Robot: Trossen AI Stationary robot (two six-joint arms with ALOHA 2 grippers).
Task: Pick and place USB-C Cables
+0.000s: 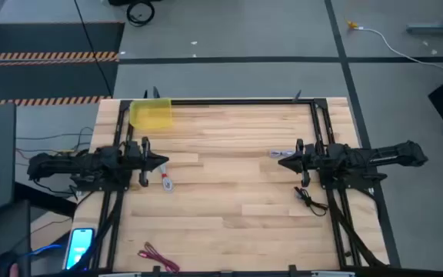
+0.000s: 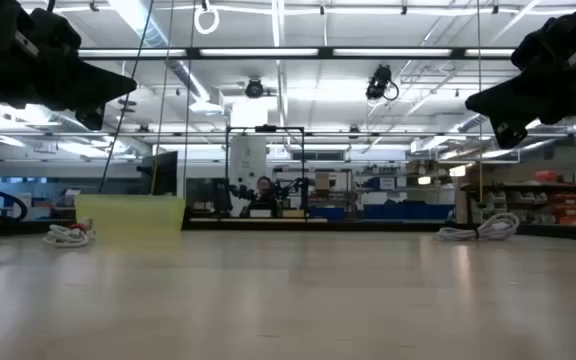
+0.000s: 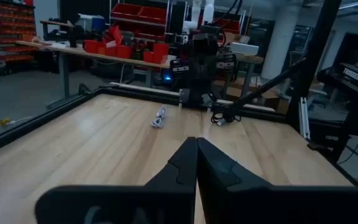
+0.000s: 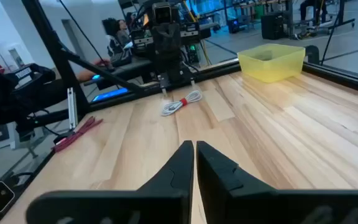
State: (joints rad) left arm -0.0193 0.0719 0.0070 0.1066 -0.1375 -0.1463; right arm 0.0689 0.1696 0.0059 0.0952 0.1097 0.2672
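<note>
Four small cable bundles lie flat on the wooden table. The white one (image 1: 166, 182), tied with red (image 4: 181, 103), is just near-side of my left gripper (image 1: 164, 161). The pale grey one (image 1: 275, 154) (image 3: 160, 116) lies beside my right gripper (image 1: 281, 161). The black one (image 1: 308, 198) (image 3: 225, 118) is at the right arm's near side. The magenta-red one (image 1: 158, 258) (image 4: 76, 132) is by the near edge. Both grippers hover above the table, shut and holding nothing, in the wrist views (image 3: 196, 146) (image 4: 194, 146).
A yellow bin (image 1: 151, 114) (image 4: 272, 61) stands at the far-left corner of the table. A black frame (image 1: 229, 101) runs round the table's edges. A phone (image 1: 81, 245) lies on the table outside the frame at near left. Bare wood lies between the two grippers.
</note>
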